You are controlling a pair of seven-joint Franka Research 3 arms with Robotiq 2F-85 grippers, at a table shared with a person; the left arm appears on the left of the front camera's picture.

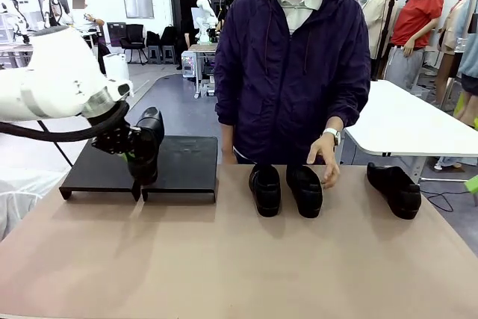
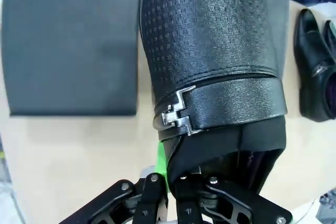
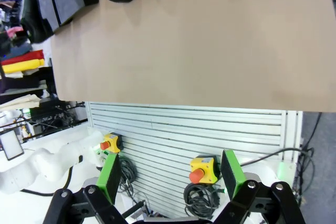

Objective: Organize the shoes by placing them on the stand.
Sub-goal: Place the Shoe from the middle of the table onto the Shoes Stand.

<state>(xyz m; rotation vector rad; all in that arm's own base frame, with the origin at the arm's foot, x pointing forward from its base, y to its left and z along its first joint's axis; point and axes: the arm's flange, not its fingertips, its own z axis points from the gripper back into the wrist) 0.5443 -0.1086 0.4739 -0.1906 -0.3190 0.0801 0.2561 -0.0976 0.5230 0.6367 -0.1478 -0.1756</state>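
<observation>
Left gripper (image 2: 167, 174) clamps perforated glossy shoe (image 2: 210, 51) | matte rectangular stand (image 2: 71, 40)

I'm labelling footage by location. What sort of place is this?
Probably a robotics lab: a white robot arm works at the tan table, yellow emergency-stop boxes sit beside a slatted panel, and a white work table stands behind.

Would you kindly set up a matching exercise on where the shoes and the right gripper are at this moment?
Things:
1. held shoe
2. middle pair of shoes
3. lone shoe
4. right gripper

Places or states:
A. open, short of the table
B. beside the person's hand
C. in the shut left gripper, by the stand
D. alone at the table's right end

Pairs: 1-C, 2-B, 3-D, 4-A
</observation>
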